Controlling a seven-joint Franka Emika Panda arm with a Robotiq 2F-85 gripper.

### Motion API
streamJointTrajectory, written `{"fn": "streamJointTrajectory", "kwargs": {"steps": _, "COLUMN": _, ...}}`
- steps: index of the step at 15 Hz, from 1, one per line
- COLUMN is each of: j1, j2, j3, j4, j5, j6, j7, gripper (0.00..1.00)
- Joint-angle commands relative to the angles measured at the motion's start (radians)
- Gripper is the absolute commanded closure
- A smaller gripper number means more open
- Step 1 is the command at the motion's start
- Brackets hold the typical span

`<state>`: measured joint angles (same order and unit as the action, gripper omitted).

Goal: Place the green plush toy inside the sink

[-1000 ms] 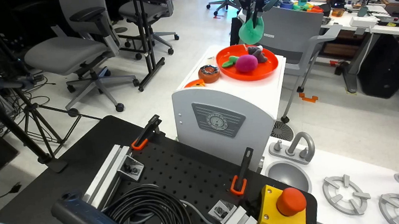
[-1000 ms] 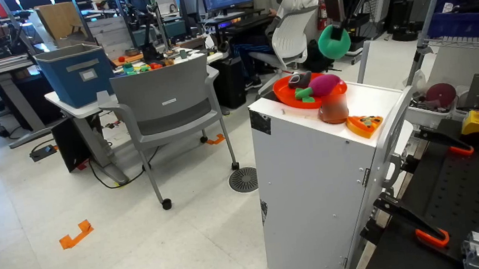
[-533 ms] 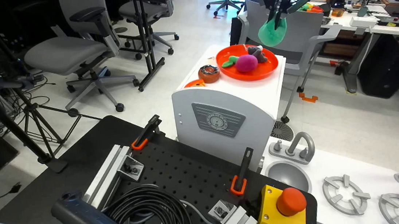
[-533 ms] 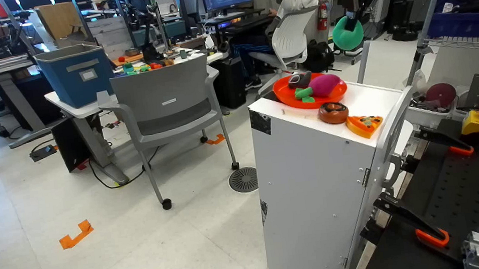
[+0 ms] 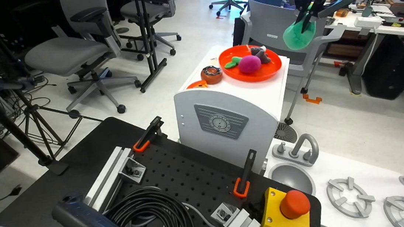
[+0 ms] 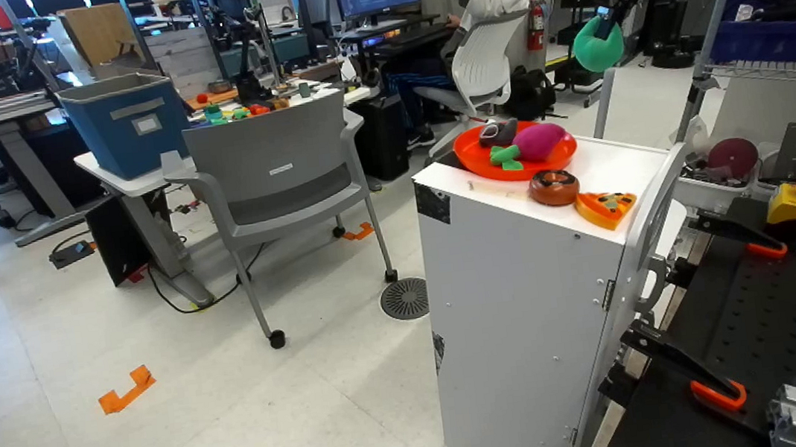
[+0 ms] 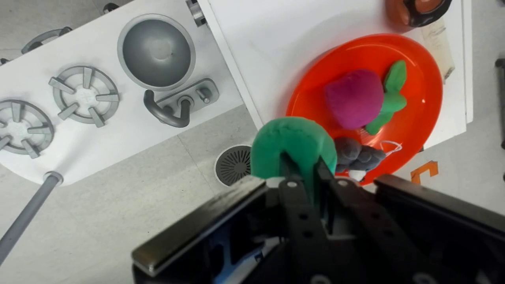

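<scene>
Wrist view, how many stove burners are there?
2: one burner near the sink, another burner farther left, cut off by the picture's edge; more may lie beyond.

Grn toy point(image 5: 295, 39) (+gripper point(image 7: 303, 158)) farther frm plate point(image 5: 267, 71)

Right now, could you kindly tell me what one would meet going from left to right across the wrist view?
First burner, second burner, sink, floor drain, green toy, magenta toy, brown ring.
</scene>
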<state>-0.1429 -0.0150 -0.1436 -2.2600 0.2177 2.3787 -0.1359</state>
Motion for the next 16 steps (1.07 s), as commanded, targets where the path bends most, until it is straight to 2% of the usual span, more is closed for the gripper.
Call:
{"fn": "streamJointTrajectory", "kwargs": {"steps": 1, "j1": -0.019, "j2": -0.02, "j3": -0.023, "j4": -0.006, "j5": 0.057, "j6": -0.004, "j7": -0.042, "gripper": 0.97}}
{"fn": "streamJointTrajectory", "kwargs": {"steps": 16, "j1": -0.079, "j2": 0.026, "j3": -0.089, "j4": 0.038, "j5": 0.179, "j6": -0.065, "j7": -0.042, "gripper": 0.97}}
